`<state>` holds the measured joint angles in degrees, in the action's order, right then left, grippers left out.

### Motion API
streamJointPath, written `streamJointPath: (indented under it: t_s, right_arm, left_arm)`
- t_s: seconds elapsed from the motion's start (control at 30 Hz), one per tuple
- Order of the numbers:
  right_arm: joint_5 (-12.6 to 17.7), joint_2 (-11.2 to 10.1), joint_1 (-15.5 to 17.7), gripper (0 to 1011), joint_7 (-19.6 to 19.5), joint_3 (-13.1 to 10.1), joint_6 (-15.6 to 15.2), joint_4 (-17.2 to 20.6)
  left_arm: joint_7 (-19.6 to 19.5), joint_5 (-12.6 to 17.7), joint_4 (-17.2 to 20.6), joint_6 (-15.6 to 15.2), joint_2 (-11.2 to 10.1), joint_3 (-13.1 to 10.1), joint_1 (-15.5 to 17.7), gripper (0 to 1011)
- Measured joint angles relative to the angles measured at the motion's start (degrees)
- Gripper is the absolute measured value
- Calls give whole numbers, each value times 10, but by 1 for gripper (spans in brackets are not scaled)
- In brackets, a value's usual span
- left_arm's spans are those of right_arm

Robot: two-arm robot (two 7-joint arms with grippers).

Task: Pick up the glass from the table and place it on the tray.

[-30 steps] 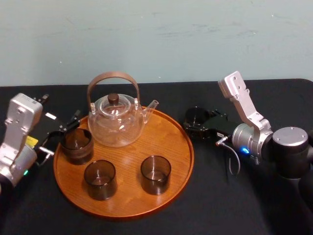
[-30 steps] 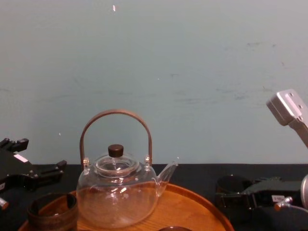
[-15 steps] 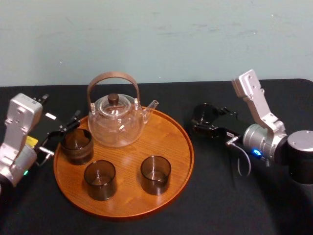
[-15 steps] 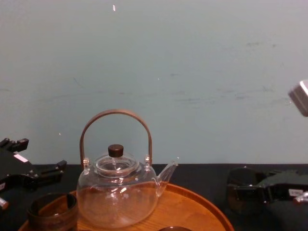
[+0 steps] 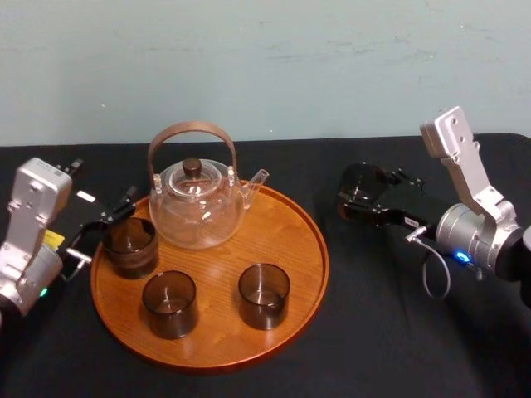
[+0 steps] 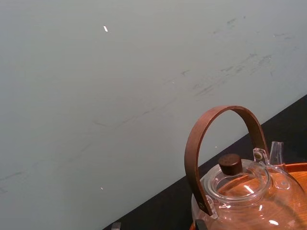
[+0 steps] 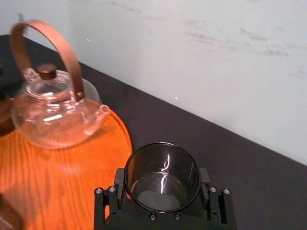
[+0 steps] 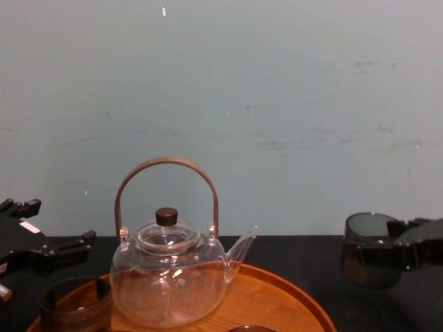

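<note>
A clear glass teapot (image 8: 169, 277) with a brown hoop handle stands on the tray (image 8: 280, 299), with a dark glass (image 8: 76, 304) beside it at the tray's left. Right of the tray, the right gripper (image 8: 385, 253) clasps a smoky glass (image 8: 367, 250) upright over the table (image 8: 291, 247). The left gripper (image 8: 48, 250) sits at the left edge.

it looks like a robotics lab or test room rather than a home: a bare, scuffed pale blue-green wall (image 5: 265, 66), a plain matte black table (image 5: 357, 332), and a staged tea set, a glass teapot (image 5: 197, 207) on a wooden tray (image 5: 290, 240), flanked by the left robot arm (image 5: 29, 224) and the right robot arm (image 5: 465, 199).
</note>
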<state>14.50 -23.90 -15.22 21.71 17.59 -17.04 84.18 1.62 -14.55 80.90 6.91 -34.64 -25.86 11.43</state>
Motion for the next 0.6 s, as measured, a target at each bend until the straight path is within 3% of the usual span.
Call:
streamJointPath:
  t_s: [0.23,0.6]
  right_arm:
    - [8,-14,4,903,14,7,-3,37]
    - [12,-10,-15,903,38,45,7,38]
  left_arm:
    - [0,0,0,0,0,0,0,1002]
    - [0,0,0,0,0,0,0,1001]
